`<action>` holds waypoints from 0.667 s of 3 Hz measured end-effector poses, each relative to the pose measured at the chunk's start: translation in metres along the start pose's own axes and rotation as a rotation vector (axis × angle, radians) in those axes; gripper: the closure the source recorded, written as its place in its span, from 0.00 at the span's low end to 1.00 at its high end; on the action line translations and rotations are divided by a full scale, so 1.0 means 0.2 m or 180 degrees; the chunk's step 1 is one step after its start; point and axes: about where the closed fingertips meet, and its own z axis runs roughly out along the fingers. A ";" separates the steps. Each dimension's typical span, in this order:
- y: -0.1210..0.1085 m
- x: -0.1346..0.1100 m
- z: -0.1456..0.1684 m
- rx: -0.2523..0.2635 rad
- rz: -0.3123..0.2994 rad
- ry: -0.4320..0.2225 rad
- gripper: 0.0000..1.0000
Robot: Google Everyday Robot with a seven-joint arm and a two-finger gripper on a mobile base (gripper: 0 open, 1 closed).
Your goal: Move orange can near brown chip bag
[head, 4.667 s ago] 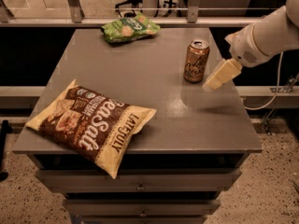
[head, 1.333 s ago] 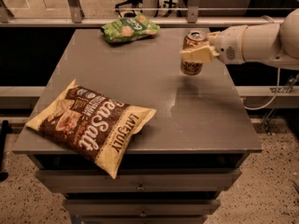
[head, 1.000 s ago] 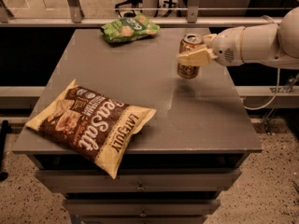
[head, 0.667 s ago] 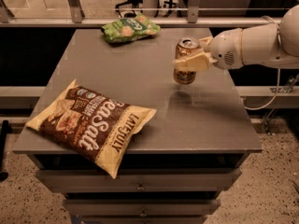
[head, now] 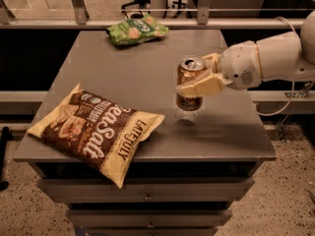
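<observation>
The orange can (head: 187, 100) is upright, held a little above the grey table (head: 147, 68), right of centre. My gripper (head: 199, 75) reaches in from the right on a white arm and is shut on the can, one cream finger (head: 199, 86) across its front. The brown chip bag (head: 93, 129) with "Sea Salt" and "Late July" lettering lies flat at the front left of the table. The can is a short gap to the right of the bag's right corner.
A smaller green bag (head: 137, 29) lies at the table's back edge. A drawer front (head: 147, 195) sits below the tabletop. A rail and chair legs stand behind the table. A cable hangs at the right by the arm.
My gripper closed on the can at the back right, lifted it and has carried it left and toward the front, closer to the brown chip bag.
</observation>
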 end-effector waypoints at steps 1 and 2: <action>0.15 0.02 0.03 -0.0245 -0.0023 0.0006 1.00; 0.24 0.10 0.08 -0.0435 0.0025 -0.0009 1.00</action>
